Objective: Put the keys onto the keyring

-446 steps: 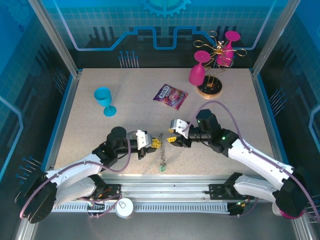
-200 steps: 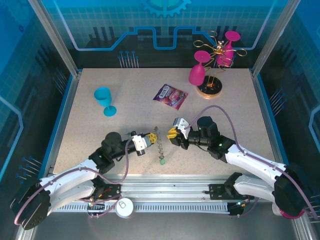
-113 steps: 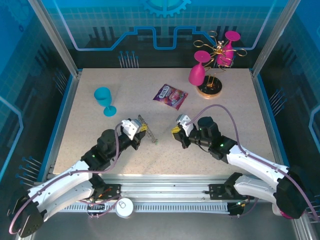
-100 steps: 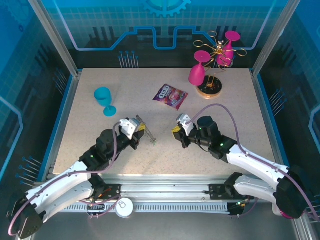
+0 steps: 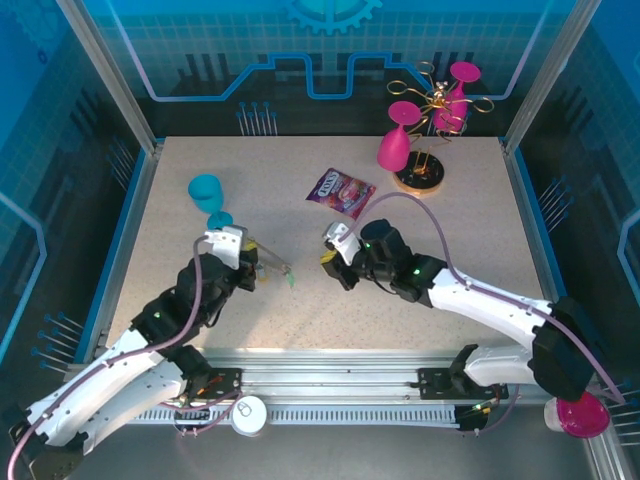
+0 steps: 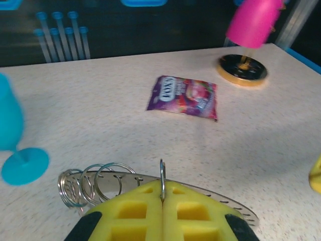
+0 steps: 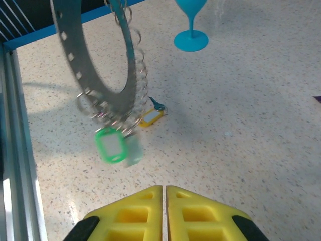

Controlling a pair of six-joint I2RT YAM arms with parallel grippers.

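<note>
The keyring (image 5: 275, 265) is a flat grey band pierced with small holes, with wire loops (image 6: 95, 183) strung round its rim. A green key (image 7: 111, 145) dangles from its lowest loops. The left gripper (image 5: 251, 262) holds it off the table (image 5: 300, 320), left of centre, with the right gripper (image 5: 328, 262) near it on the other side.

From above the ring is only a thin edge-on line, running from the left gripper out toward the near right, with the green key at its far end. The right wrist view shows its face instead: the ring (image 7: 70, 50) stands upright, tilted a little. Below it a yellow key (image 7: 150, 117) lies loose on the table, with a small teal piece touching its far end. The left wrist view shows the grip: its yellow pads (image 6: 145, 211) are clenched on one wire loop (image 6: 162, 175), and the band (image 6: 215, 198) stretches sideways beyond them.

The right gripper's pads (image 7: 135, 213) are slightly apart with nothing between them. It points at the ring from close by, not touching it.
</note>
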